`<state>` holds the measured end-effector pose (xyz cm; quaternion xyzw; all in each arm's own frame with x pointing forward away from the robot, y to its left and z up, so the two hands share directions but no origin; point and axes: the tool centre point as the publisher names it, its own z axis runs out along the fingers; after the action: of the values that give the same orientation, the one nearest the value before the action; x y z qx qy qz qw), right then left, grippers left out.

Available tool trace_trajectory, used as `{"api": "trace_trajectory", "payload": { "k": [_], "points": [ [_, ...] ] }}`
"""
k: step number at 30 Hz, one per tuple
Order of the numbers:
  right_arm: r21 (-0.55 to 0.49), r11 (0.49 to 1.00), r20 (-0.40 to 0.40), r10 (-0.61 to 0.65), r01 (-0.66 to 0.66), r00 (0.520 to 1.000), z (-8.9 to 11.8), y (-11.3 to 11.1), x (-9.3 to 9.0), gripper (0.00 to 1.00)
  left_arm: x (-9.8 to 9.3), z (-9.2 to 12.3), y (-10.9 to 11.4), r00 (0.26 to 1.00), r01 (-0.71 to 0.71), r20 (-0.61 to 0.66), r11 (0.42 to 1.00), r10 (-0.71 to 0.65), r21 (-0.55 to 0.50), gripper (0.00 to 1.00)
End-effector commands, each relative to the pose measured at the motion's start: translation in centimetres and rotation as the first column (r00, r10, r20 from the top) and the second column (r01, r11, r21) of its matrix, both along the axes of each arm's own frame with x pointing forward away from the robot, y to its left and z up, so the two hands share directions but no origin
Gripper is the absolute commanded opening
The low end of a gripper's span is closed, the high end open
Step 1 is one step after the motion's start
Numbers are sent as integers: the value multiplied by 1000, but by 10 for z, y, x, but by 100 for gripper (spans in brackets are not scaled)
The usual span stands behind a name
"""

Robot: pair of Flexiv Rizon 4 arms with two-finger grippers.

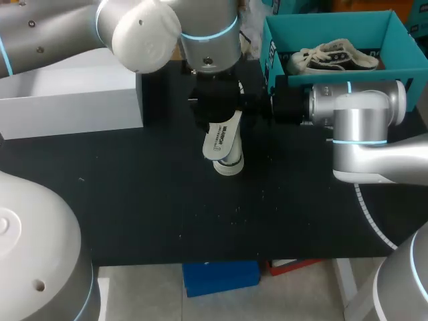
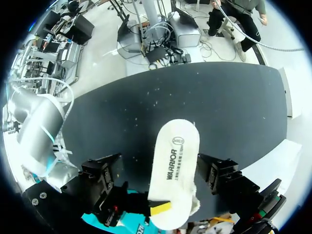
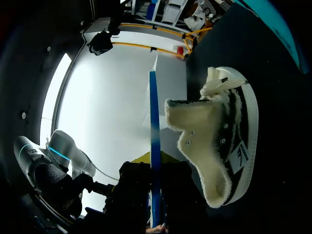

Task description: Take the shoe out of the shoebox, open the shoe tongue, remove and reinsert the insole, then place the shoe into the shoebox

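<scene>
A white insole [image 2: 174, 161] hangs over the black table between the wide-open fingers [image 2: 100, 180] of my left gripper [image 2: 161, 178], which touch nothing. A yellow fingertip [image 2: 161, 208] of my right gripper pinches the insole's near end. In the right wrist view the insole [image 3: 154, 146] shows edge-on as a thin blue strip running out ahead of that gripper. The black-and-white shoe [image 3: 229, 146], fleece-lined, lies on the table beside it. From above, the insole [image 1: 224, 137] slants over the shoe [image 1: 229, 165] under the left gripper [image 1: 214, 120]; the right gripper [image 1: 253, 103] comes in from the right.
The teal shoebox [image 1: 281, 30] stands at the back right with a second shoe [image 1: 334, 57] inside. A white box [image 1: 67, 103] sits at the back left. The black table [image 1: 147, 200] stretches toward the front edge.
</scene>
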<state>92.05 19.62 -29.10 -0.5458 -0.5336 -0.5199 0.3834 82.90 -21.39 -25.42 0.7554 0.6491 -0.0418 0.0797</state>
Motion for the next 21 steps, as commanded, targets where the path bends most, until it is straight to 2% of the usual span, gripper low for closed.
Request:
{"api": "trace_trajectory", "payload": {
  "k": [1,5,8,10,11,13,16,17,18,21],
  "points": [
    [0,1000,0,-3,3,1000,0,2,0,0,-5,-4,6,999,-5,34,1000,6,-24,100],
    [0,1000,0,-3,3,1000,0,2,0,0,-4,-5,10,999,-21,38,997,24,-80,100],
    [0,1000,0,-3,3,1000,0,2,0,0,-3,0,19,999,-53,-3,961,54,-270,100],
    [0,1000,0,-3,3,1000,0,2,0,0,-3,6,28,996,-88,-67,878,64,-470,100],
    [0,1000,0,-3,3,1000,0,2,0,0,-3,8,31,995,-100,-78,850,70,-517,100],
    [0,1000,0,-3,3,1000,0,2,0,0,-2,9,43,989,-143,-130,737,75,-661,100],
    [0,1000,0,-3,3,1000,0,2,0,0,-2,8,52,984,-165,-176,601,40,-782,100],
    [0,1000,0,-3,3,1000,0,2,0,0,-1,9,57,980,-177,-196,524,18,-833,100],
    [0,1000,0,-3,3,1000,0,2,0,0,-1,9,59,978,-183,-207,485,5,-855,100],
    [0,1000,0,-3,3,1000,0,2,0,0,1,11,63,967,-210,-244,318,-73,-925,100]
  ]
}}
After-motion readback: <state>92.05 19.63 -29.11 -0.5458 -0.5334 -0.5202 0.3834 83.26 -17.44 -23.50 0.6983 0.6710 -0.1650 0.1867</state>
